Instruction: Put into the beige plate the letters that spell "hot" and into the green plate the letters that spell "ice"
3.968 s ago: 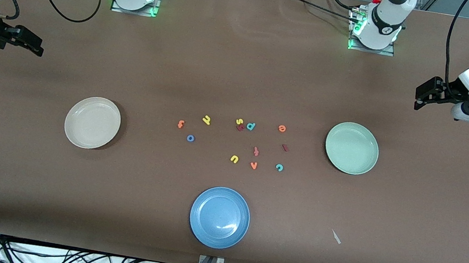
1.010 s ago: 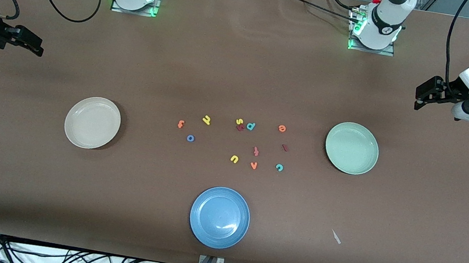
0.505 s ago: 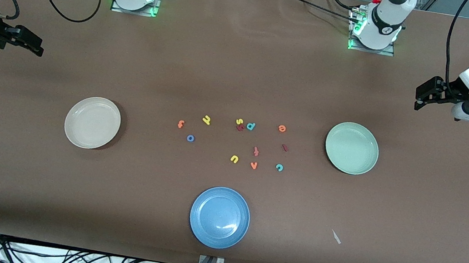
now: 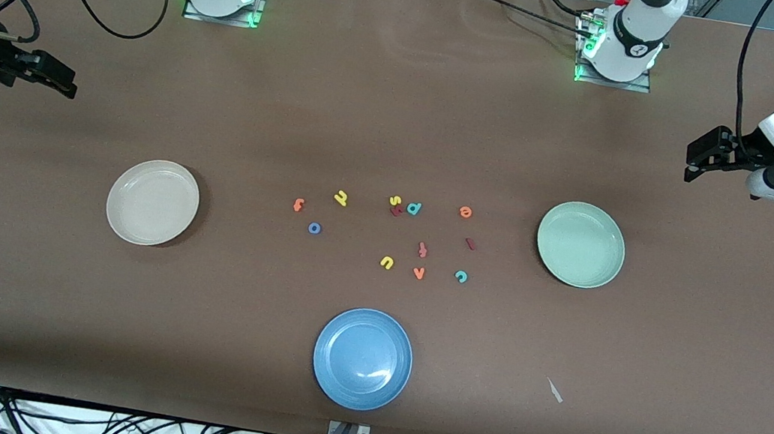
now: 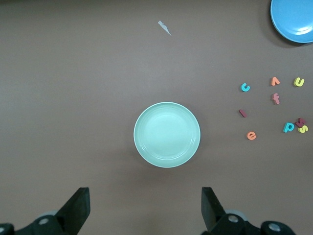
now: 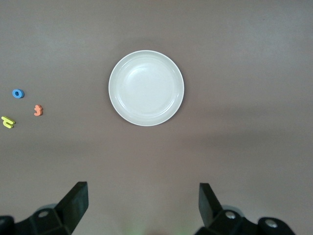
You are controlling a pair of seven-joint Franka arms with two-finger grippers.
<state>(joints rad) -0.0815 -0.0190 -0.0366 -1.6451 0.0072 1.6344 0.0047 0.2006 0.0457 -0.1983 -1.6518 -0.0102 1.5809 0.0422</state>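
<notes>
The beige plate [image 4: 153, 202] [image 6: 146, 88] lies toward the right arm's end and the green plate [image 4: 581, 244] [image 5: 167, 134] toward the left arm's end, both bare. Between them on the table lie the yellow h [image 4: 340, 198], blue o [image 4: 314, 228], orange t [image 4: 298, 204], dark red i [image 4: 471, 243], teal c [image 4: 461, 277] and orange e [image 4: 465, 212]. My right gripper [image 4: 69, 83] [image 6: 143, 203] hangs open over the table's end past the beige plate. My left gripper [image 4: 691, 163] [image 5: 145, 205] hangs open past the green plate. Neither holds anything.
A blue plate [image 4: 362, 358] sits nearer the front camera than the letters. Other letters lie among them: yellow s [image 4: 394, 201], teal p [image 4: 414, 208], red f [image 4: 422, 249], yellow u [image 4: 386, 262], orange v [image 4: 418, 273]. A small pale scrap [image 4: 554, 390] lies near the front edge.
My right gripper has barely moved. The left arm, the plates and the letters have not moved.
</notes>
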